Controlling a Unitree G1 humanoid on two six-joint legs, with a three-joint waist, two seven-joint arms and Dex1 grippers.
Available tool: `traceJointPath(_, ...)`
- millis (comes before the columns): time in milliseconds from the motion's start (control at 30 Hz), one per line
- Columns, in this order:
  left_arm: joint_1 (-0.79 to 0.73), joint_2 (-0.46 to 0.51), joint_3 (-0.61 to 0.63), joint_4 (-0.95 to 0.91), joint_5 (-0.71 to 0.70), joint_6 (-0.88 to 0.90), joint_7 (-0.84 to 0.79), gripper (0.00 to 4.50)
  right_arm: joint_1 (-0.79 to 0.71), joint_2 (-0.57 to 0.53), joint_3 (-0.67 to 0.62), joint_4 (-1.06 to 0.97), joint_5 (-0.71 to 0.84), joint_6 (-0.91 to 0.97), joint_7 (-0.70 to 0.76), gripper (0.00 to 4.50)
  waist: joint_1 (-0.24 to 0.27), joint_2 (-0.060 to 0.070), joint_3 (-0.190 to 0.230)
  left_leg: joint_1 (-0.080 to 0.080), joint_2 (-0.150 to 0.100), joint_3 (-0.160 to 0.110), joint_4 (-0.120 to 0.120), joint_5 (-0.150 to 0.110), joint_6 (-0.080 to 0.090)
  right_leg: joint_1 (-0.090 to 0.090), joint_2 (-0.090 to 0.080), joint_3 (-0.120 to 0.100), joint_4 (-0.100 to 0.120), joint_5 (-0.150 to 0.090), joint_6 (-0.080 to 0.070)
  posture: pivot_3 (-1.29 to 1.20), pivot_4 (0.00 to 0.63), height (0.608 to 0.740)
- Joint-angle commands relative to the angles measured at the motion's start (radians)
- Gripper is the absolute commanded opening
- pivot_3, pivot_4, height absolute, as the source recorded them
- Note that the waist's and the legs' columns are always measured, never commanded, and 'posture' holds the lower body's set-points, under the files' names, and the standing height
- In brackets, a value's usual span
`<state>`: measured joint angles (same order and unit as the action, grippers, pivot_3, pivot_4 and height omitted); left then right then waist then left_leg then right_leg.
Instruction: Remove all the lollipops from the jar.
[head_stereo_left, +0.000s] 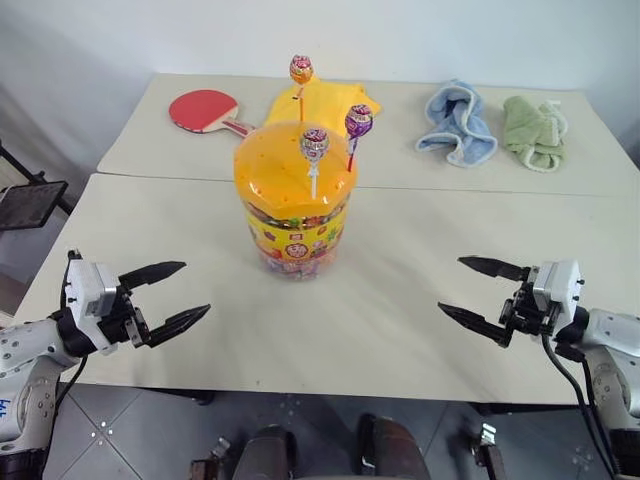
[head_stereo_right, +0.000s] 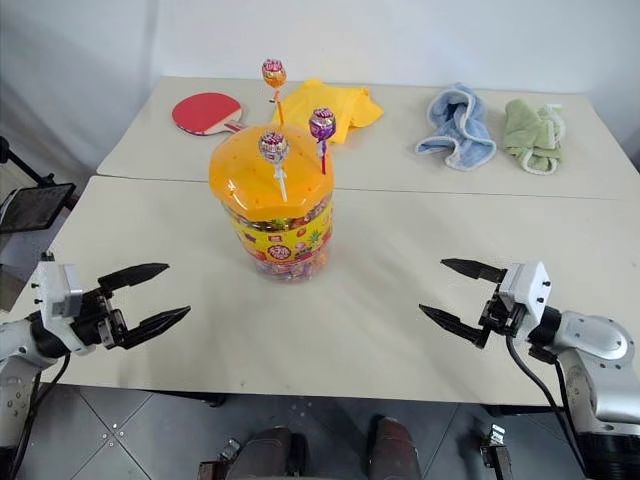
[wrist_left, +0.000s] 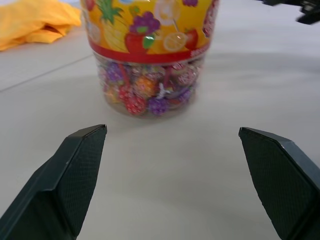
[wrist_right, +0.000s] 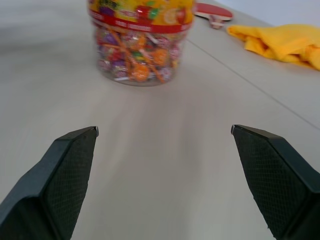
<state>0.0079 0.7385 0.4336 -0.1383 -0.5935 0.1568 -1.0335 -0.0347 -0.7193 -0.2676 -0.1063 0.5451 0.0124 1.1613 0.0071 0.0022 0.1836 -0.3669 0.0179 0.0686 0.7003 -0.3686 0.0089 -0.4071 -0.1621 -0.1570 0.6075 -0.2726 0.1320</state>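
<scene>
Left gripper (head_stereo_left: 172, 294): jaws wide apart, holding nothing, hovering off the jar's left, well apart from it.
Right gripper (head_stereo_left: 478, 293): jaws wide apart, holding nothing, off the jar's right, well apart.
Jar (head_stereo_left: 293, 210): upright on the near table (head_stereo_left: 400, 330), between the grippers, orange lid on, wrapped candies inside.
Lollipops (head_stereo_left: 315, 143): three stand upright with their sticks in the jar's lid.
Beyond the jar: red paddle (head_stereo_left: 202, 109), yellow cloth (head_stereo_left: 325, 100), blue towel (head_stereo_left: 457, 122), green towel (head_stereo_left: 534, 131).

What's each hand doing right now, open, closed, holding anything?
Left hand: open, holding nothing.
Right hand: open, holding nothing.
</scene>
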Motion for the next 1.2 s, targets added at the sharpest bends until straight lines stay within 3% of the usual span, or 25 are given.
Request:
traceJointPath(33, -0.051, -0.003, -0.012, 0.043, 0.053, -0.073, 0.015, 4.5, 0.011, -0.008, -0.038, -0.049, 0.034, 0.012, -0.008, 4.46, 0.003, 0.0, 0.0, 0.0, 0.0, 0.0, 0.0, 0.0, 0.0, 0.0, 0.0, 0.0, 0.0, 0.0, 0.0, 0.0, 0.15, 0.74)
traceJointPath(100, -0.071, -0.001, -0.017, 0.045, -0.001, -0.002, 0.01, 4.5, 0.011, -0.002, -0.046, -0.064, 0.048, 0.023, -0.023, 4.46, 0.005, 0.0, 0.0, 0.0, 0.0, 0.001, 0.0, 0.0, 0.0, 0.0, 0.0, 0.0, 0.0, 0.0, 0.0, 0.0, 0.15, 0.74)
traceJointPath(333, -0.355, 0.042, 0.099, 0.14, -0.37, 0.285, -0.038, 4.5, -0.05, 0.053, -0.183, -0.336, 0.436, 0.26, -0.288, 4.46, 0.009, 0.0, 0.0, -0.001, 0.0, 0.0, 0.001, 0.0, 0.0, -0.001, 0.0, 0.0, 0.002, 0.0, 0.0, 0.0, 0.15, 0.74)
traceJointPath(433, -0.43, 0.043, 0.103, 0.146, -0.435, 0.351, -0.055, 4.5, -0.078, 0.046, -0.18, -0.414, 0.504, 0.309, -0.35, 4.46, 0.013, 0.0, 0.0, 0.0, 0.0, -0.001, 0.001, 0.0, -0.001, -0.001, 0.0, 0.0, 0.002, 0.0, 0.0, 0.0, 0.15, 0.74)
traceJointPath(667, -0.514, 0.023, 0.048, 0.157, -0.434, 0.386, -0.101, 4.5, -0.301, 0.069, 0.001, -0.391, 0.413, 0.376, -0.436, 4.46, 0.008, -0.001, 0.0, 0.0, 0.0, 0.001, 0.001, 0.0, -0.001, -0.001, 0.0, 0.001, 0.002, 0.0, 0.0, 0.0, 0.15, 0.74)
traceJointPath(833, -0.566, -0.009, 0.027, 0.189, -0.418, 0.378, -0.104, 4.5, -0.508, 0.162, 0.134, -0.279, 0.381, 0.45, -0.501, 4.46, -0.007, -0.001, 0.0, 0.0, 0.0, 0.0, 0.001, 0.0, -0.001, -0.001, 0.001, 0.0, 0.002, 0.0, 0.0, 0.0, 0.15, 0.74)
traceJointPath(1133, -0.559, -0.055, 0.017, 0.149, -0.421, 0.379, -0.093, 4.5, -0.638, 0.269, 0.236, -0.164, 0.253, 0.478, -0.528, 4.46, -0.011, -0.001, 0.0, -0.002, -0.001, -0.001, -0.001, 0.0, 0.0, -0.003, 0.0, -0.001, 0.003, 0.0, 0.0, 0.0, 0.15, 0.74)
traceJointPath(1200, -0.557, -0.058, 0.024, 0.139, -0.428, 0.382, -0.087, 4.5, -0.646, 0.282, 0.234, -0.161, 0.248, 0.482, -0.522, 4.08, -0.012, -0.001, 0.0, -0.002, -0.001, -0.001, 0.0, 0.0, 0.0, -0.003, 0.0, -0.001, 0.003, 0.0, 0.0, 0.0, 0.15, 0.74)
